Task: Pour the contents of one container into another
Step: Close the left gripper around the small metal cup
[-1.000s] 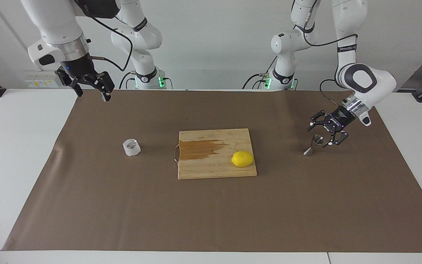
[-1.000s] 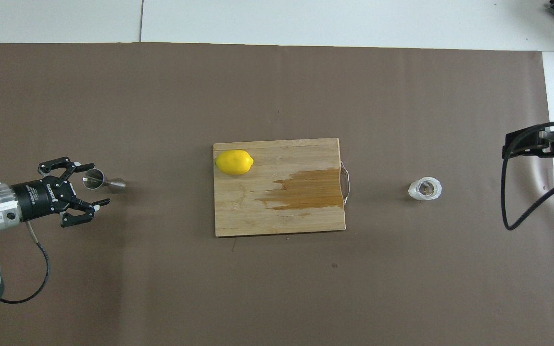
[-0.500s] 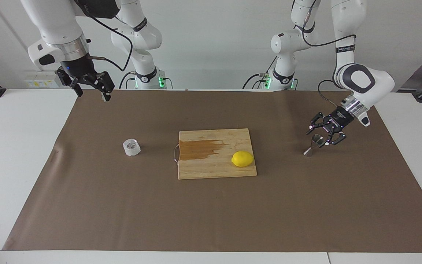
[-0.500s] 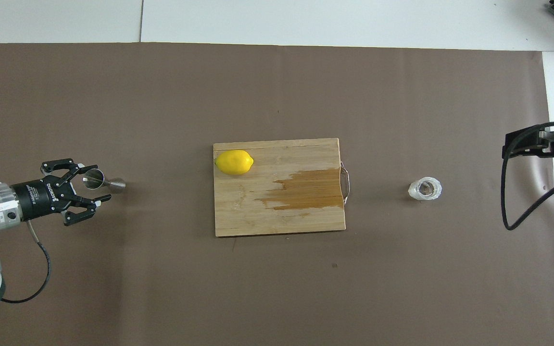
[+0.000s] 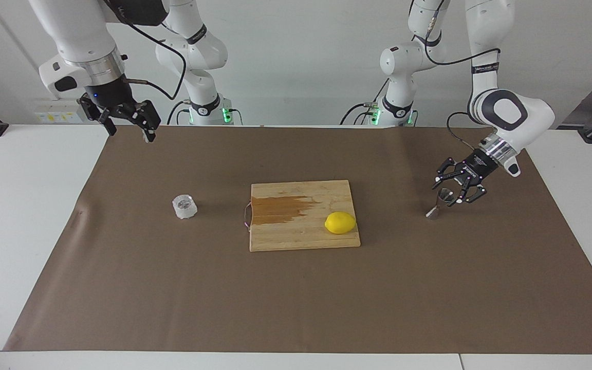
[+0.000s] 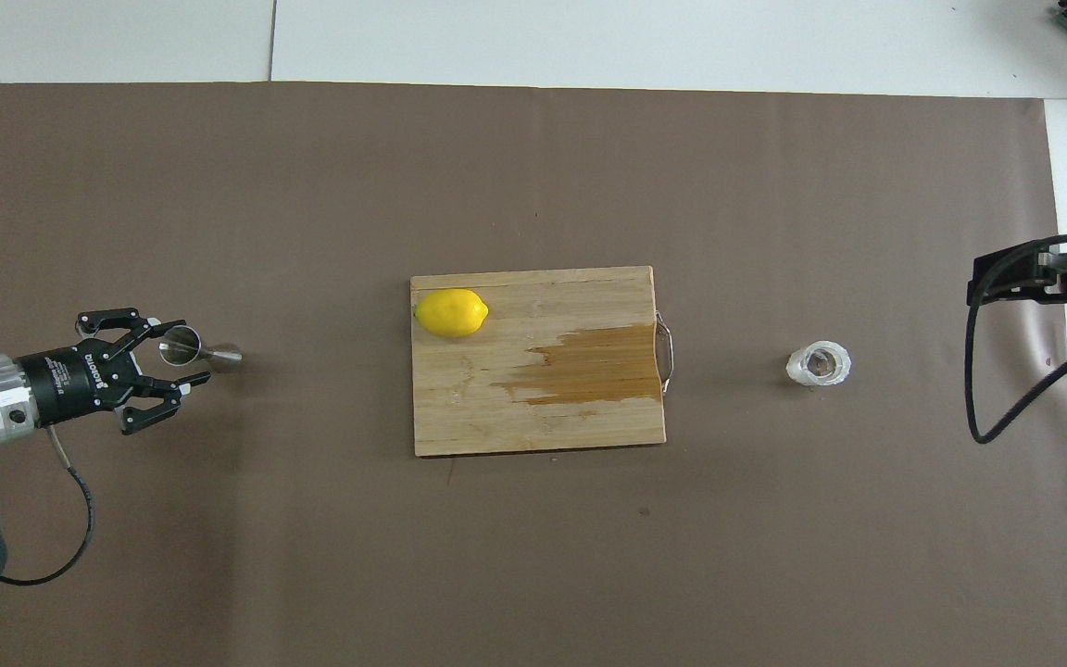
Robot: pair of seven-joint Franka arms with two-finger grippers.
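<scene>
Writing: white lettering on the left gripper's [image 6: 180, 350] black body, too small to read.
Jigger [image 6: 198, 352]: silvery steel hourglass, two cones on a narrow waist, standing on the brown mat [image 6: 533, 556] toward the left arm's end.
Left gripper: low, fingers [image 6: 189, 380] narrowed either side of the jigger's upper cone; contact cannot be told.
Glass cup [image 6: 819, 363]: squat, clear, ribbed, toward the right arm's end, well apart from both grippers.
Right gripper [image 5: 129, 123]: waits raised toward the mat's right-hand edge, fingers wide, empty.
Board [image 6: 538, 421]: wooden, rectangular, darker stained patch, metal handle, smooth yellow lemon [image 6: 450, 312] on it.
</scene>
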